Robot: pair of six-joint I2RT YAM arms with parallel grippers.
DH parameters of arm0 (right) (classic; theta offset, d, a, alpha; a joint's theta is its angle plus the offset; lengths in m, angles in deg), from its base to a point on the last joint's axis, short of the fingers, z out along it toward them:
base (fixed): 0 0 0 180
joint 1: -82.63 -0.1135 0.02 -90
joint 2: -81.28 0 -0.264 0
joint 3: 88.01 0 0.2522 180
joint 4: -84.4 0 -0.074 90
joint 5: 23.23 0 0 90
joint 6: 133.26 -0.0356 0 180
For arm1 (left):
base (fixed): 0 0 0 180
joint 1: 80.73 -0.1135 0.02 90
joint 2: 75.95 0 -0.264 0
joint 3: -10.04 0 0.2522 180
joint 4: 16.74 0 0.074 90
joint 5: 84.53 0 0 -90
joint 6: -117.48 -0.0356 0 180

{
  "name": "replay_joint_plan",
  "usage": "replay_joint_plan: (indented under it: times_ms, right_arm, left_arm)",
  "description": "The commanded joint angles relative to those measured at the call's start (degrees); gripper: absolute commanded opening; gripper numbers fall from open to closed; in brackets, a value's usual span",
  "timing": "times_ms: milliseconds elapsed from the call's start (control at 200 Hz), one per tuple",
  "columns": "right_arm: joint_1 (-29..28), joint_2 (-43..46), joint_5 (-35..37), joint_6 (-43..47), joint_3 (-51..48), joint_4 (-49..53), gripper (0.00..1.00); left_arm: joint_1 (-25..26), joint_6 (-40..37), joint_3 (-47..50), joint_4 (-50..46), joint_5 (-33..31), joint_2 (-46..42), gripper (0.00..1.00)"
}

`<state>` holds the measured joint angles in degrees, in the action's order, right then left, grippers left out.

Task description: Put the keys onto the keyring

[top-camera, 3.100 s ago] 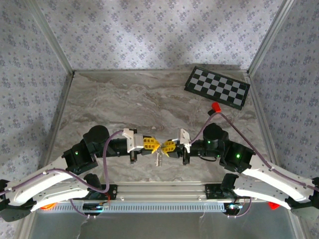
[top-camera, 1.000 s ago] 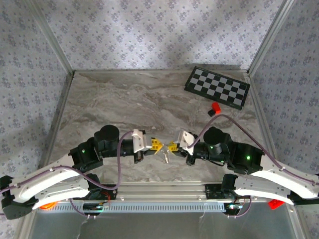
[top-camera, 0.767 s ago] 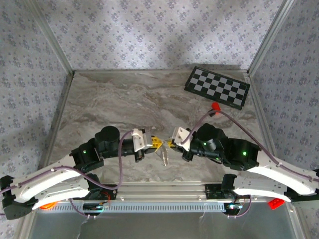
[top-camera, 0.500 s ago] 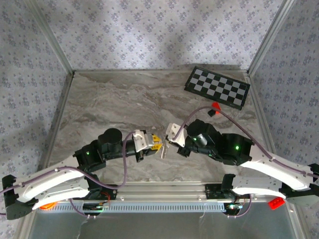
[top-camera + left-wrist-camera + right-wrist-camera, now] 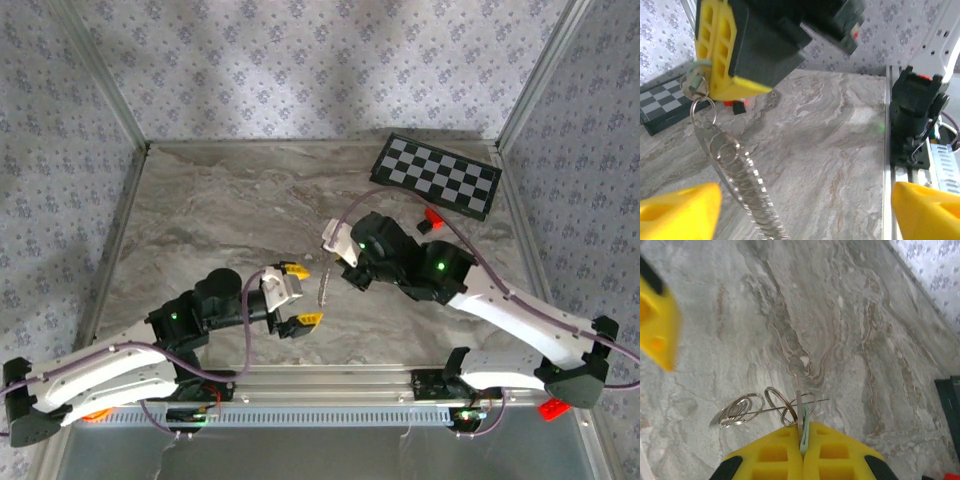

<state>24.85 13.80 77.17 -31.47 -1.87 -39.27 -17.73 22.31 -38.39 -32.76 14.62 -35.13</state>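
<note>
My right gripper [image 5: 801, 432] is shut on the key [image 5: 804, 424], a small flat piece with a mint-green head pinched edge-on between the yellow fingers [image 5: 770, 452]. The keyring [image 5: 742, 409], a silvery chain of rings, hangs from the key and dangles above the marble. In the top view the chain [image 5: 323, 288] hangs below the right gripper [image 5: 337, 263]. My left gripper [image 5: 300, 295] is open and holds nothing, just left of the chain. The left wrist view has the key head [image 5: 694, 82] and chain [image 5: 735, 172] in front of its wide-open gripper [image 5: 805, 215].
A checkerboard [image 5: 437, 175] lies at the back right, with a small red block [image 5: 432, 215] beside its near edge. The metal rail [image 5: 330, 378] and arm bases run along the table's near edge. Patterned walls close in the table.
The left gripper has opened and let go of the keyring, dropping back toward the near edge. The right gripper has moved away toward the back, with key and chain.
</note>
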Motion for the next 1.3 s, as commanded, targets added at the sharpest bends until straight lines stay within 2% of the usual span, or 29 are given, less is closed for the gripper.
replay_joint_plan:
  times_ms: [0,80,215,450,700,950,1294]
  right_arm:
    - [2.18,-1.71,-2.55,-3.06,3.41,1.11,0.00]
    - [4.37,-4.49,-4.54,-4.00,5.22,2.09,0.00]
    - [6.89,-9.33,-5.89,-4.65,8.17,3.23,0.00]
    - [10.19,-17.19,-4.16,-5.47,12.42,2.52,0.00]
    - [14.74,-22.15,-11.10,-6.16,12.85,-2.69,0.00]
    - [18.10,-27.33,-15.29,-7.12,14.64,-4.69,0.00]
    - [18.32,-26.04,-16.41,-7.37,9.51,-5.99,0.00]
  left_arm:
    - [-0.16,2.44,1.02,3.75,-3.03,-2.37,0.99]
    - [-0.16,4.57,2.02,4.97,-8.77,-3.60,0.99]
    - [-0.29,4.88,2.16,3.79,-13.46,-4.64,0.99]
    - [-0.25,6.46,5.52,7.28,-10.51,-6.70,0.99]
    - [-0.40,5.97,5.58,6.38,-12.03,-6.98,1.00]
    - [-0.52,6.39,5.94,7.82,-7.94,-4.58,1.00]
    - [-0.61,5.92,7.08,10.16,-7.55,-4.75,1.00]
